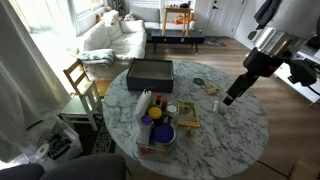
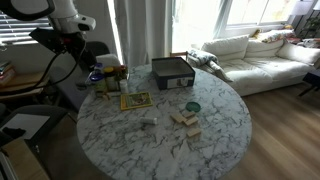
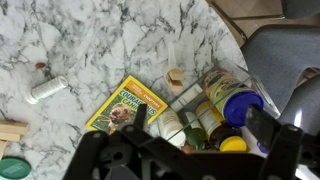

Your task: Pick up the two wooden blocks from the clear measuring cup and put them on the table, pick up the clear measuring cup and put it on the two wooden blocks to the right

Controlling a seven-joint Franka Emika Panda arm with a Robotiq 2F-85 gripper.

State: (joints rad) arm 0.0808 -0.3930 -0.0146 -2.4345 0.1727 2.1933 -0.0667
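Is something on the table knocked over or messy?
Yes, one thing. A small white tube lies on its side on the marble table, off by itself and away from the bottles and cans that are packed together. Nothing looks spilled.

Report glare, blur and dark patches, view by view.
In an exterior view, the window is blown out and washes over the white sofa; in an exterior view, the window glares too, while the round marble table is evenly lit; in the wrist view, the black gripper is dark and blurred against the sharper yellow booklet.
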